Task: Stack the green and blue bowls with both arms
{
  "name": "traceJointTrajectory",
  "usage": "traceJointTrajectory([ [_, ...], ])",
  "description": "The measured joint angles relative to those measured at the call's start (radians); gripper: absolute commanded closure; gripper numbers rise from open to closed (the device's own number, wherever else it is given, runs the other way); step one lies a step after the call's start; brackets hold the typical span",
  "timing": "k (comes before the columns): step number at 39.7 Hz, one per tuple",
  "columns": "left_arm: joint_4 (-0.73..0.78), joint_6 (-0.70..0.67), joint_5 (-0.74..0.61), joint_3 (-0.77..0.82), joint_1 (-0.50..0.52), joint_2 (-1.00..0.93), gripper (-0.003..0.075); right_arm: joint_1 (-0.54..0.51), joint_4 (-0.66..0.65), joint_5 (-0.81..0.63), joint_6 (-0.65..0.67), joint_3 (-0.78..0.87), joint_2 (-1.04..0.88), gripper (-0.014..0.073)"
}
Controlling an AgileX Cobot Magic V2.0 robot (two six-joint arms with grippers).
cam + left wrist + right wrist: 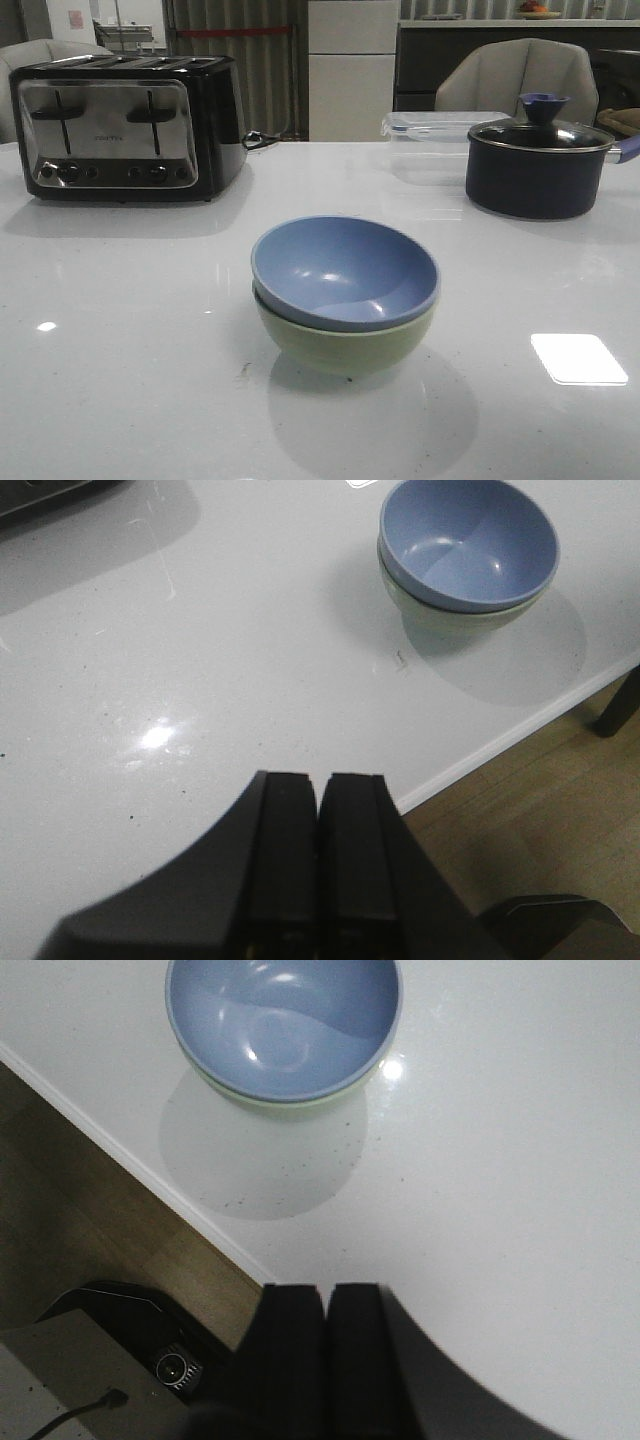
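The dusty blue bowl (345, 270) sits nested inside the pale green bowl (345, 345) at the middle of the white table. Both wrist views show the same stack: the blue bowl (468, 545) over the green bowl (440, 615), and the blue bowl (283, 1025) with a thin green rim (300, 1103) below it. My left gripper (319, 780) is shut with nothing in it, well back from the bowls near the table's front edge. My right gripper (325, 1290) is also shut and holds nothing, likewise apart from the stack. Neither arm appears in the front view.
A black-and-silver toaster (125, 125) stands at the back left. A dark lidded pot (540, 165) stands at the back right, a clear plastic container (430, 130) behind it. The table's front edge (520, 725) and wooden floor (90, 1200) lie close to both grippers.
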Motion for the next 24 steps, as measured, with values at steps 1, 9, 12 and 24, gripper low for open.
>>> traceJointTrajectory([
  [1,0.0,0.0,0.0,0.002,0.012,-0.012,0.0627,0.0,0.0,0.0,0.0,0.0,0.0,0.0541],
  [9,0.02,0.0,-0.135,0.132,0.229,-0.199,0.0627,0.0,0.0,0.0,0.0,0.0,0.0,0.0541],
  [12,0.018,0.0,-0.23,0.217,0.304,-0.277,0.0627,0.0,0.0,0.0,0.0,0.0,0.0,0.0541],
  [24,-0.14,0.0,-0.569,0.547,0.514,-0.512,0.0627,0.0,0.0,0.0,0.0,0.0,0.0,0.0541],
])
